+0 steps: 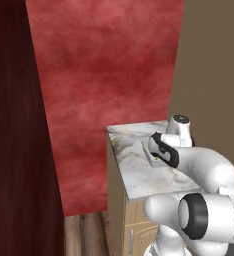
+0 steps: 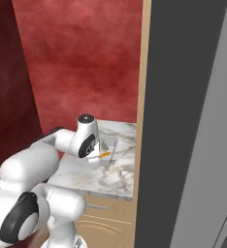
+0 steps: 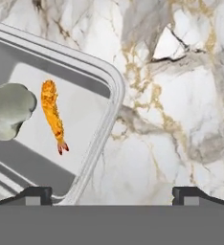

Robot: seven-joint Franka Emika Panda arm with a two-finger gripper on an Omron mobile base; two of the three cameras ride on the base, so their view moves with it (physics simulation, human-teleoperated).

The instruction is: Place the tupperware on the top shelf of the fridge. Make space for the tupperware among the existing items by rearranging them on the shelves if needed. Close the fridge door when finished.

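The tupperware (image 3: pixel 61 119) lies on the marble counter (image 3: pixel 181 95), a shallow translucent grey container holding an orange shrimp-like piece (image 3: pixel 53 115) and a pale lump (image 3: pixel 8 112). My gripper (image 3: pixel 113 194) hangs low over its right rim, open, with one fingertip (image 3: pixel 37 194) over the container and the other (image 3: pixel 193 194) over bare marble. The right base view shows the hand pointing down at the tupperware (image 2: pixel 108 145), gripper (image 2: pixel 97 159) at its near edge. The tall grey fridge (image 2: pixel 183 121) rises at the right. Its shelves and the existing items are out of view.
The counter (image 1: pixel 139 175) is a short slab with tan drawers (image 2: pixel 105 218) below it, ending at a red wall (image 1: pixel 104 65). A dark red wall (image 1: pixel 14 125) stands at the left, with wooden floor (image 1: pixel 84 232) between. A tan panel (image 2: pixel 143 97) edges the fridge.
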